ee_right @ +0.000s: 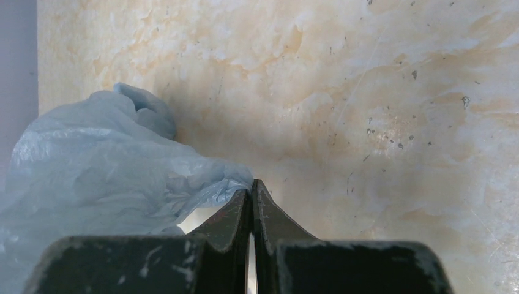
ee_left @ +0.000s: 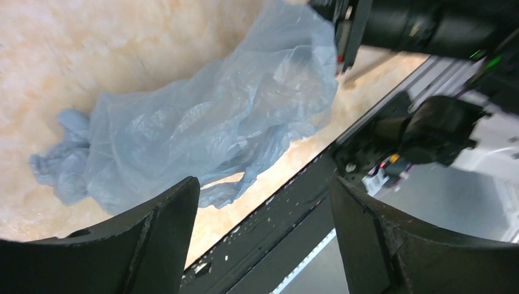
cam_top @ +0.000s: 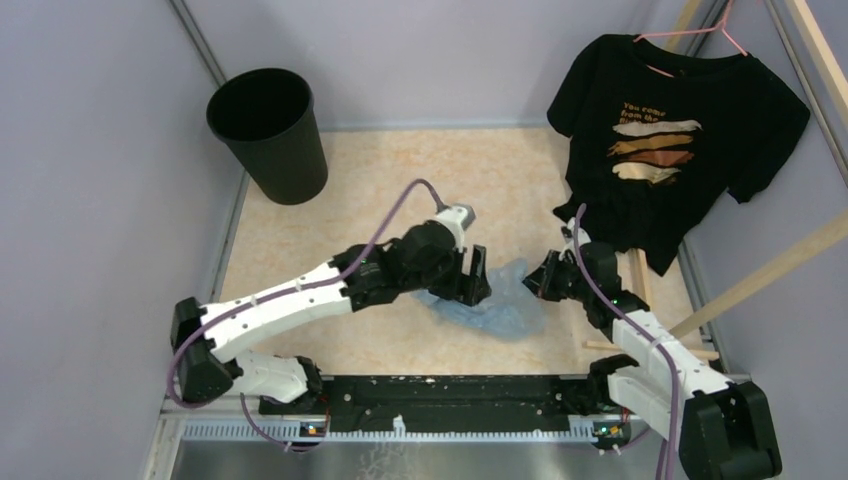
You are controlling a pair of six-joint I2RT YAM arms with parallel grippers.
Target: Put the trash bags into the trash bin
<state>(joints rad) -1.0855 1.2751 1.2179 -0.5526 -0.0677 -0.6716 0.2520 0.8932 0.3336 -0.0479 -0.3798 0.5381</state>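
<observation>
From the top view, we see the crinkly, translucent light-blue plastic bag point(cam_top: 497, 308) lying crumpled on the marbled beige table point(cam_top: 330, 215), near its front edge and between the two arms. The round black plastic bin point(cam_top: 287, 160) stands upright at the far left corner, well apart from the bag. The left gripper point(cam_top: 470, 283) hangs over the bag's left side, and the right gripper point(cam_top: 541, 280) meets its right side. A black printed T-shirt point(cam_top: 670, 140) hangs on a pink hanger point(cam_top: 690, 42) at the far right.

In the left wrist view, we see the left fingers point(ee_left: 162, 236) spread wide with nothing between them. The bag lies beyond them, one end rising toward the right gripper.

In the right wrist view, we see the jaws pressed together, pinching a tapered fold of the bag at their tips; the rest bunches to the left
</observation>
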